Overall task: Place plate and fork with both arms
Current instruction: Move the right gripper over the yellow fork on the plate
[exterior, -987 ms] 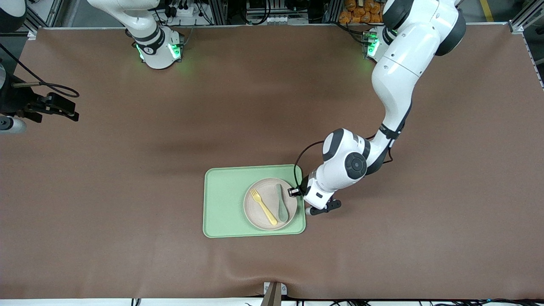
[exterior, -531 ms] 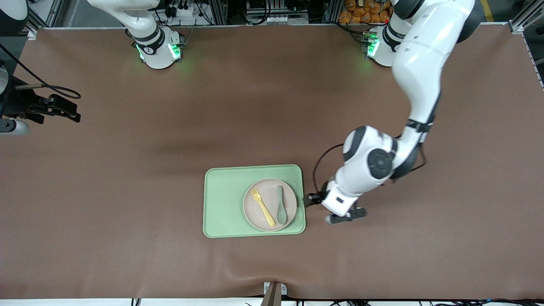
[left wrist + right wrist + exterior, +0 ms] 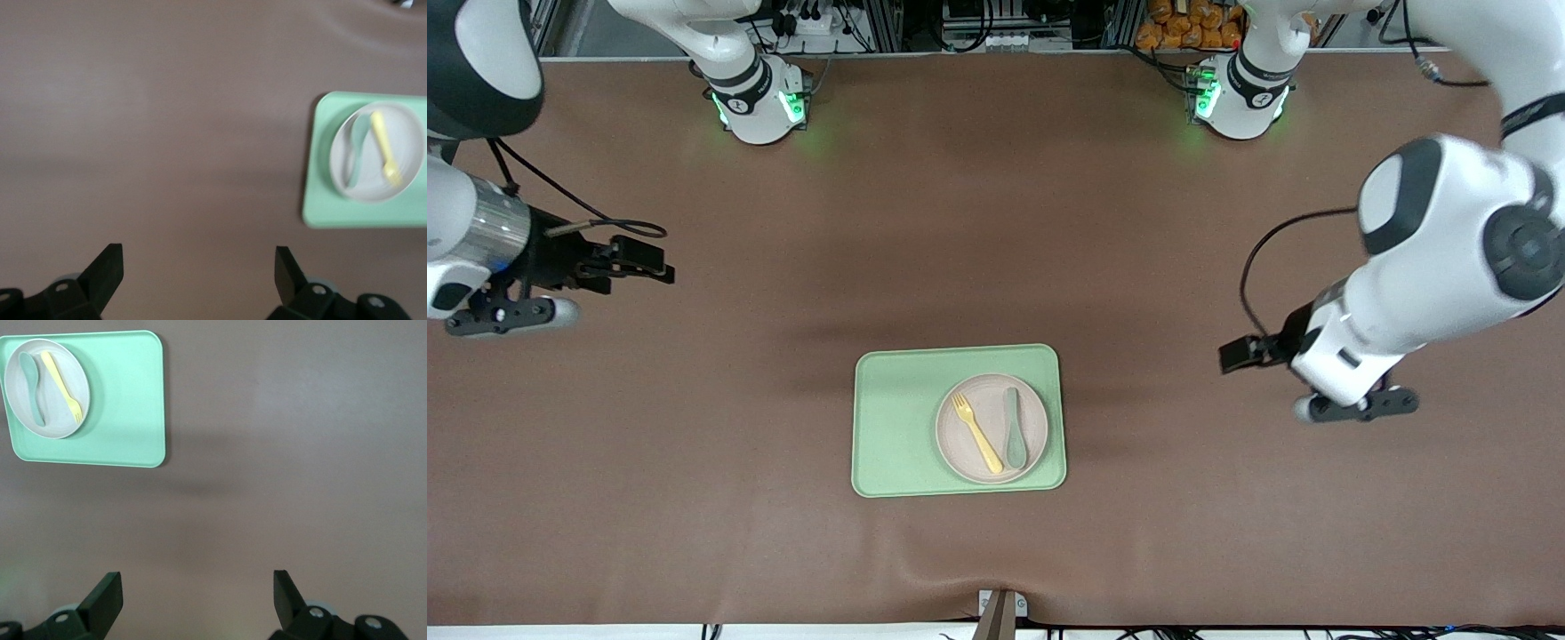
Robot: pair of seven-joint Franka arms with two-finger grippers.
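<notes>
The pale-yellow plastic fork [image 3: 977, 433] is seen on the round cream plate [image 3: 991, 428] on the pale-green tray [image 3: 898, 418] — both empty, spread grippers, left [image 3: 1354, 408] and right [image 3: 503, 315], are best kept wide of the tray.

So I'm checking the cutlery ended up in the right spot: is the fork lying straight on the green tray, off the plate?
No, the fork lies on the plate beside the spoon, and the plate sits on the tray.
</notes>
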